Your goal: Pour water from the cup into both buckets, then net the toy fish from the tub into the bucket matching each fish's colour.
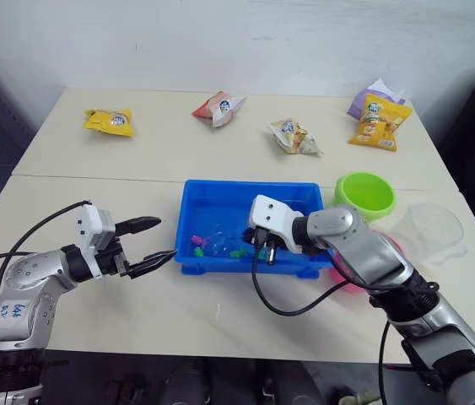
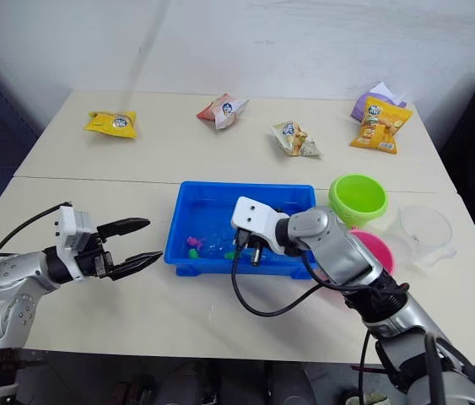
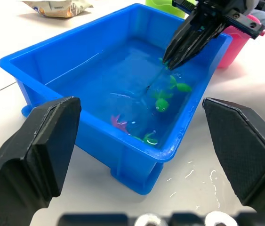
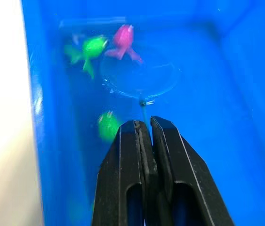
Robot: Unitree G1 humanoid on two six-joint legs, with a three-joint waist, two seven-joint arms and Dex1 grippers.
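The right gripper (image 4: 144, 123) pinches the thin stick of the net (image 4: 139, 75) inside the tub (image 1: 220, 192), near the tub's front edge. The hoop sits in the water just past the fingertips. A pink fish (image 4: 124, 40) touches the hoop's far rim. The left gripper (image 1: 154, 243) is open beside the tub, farther away.

Beige table (image 1: 136, 287) w/ blue tub (image 1: 220, 202), green (image 1: 364, 192) & pink buckets (image 2: 373, 251), cup (image 1: 433, 228), snack packs (image 1: 109, 121).
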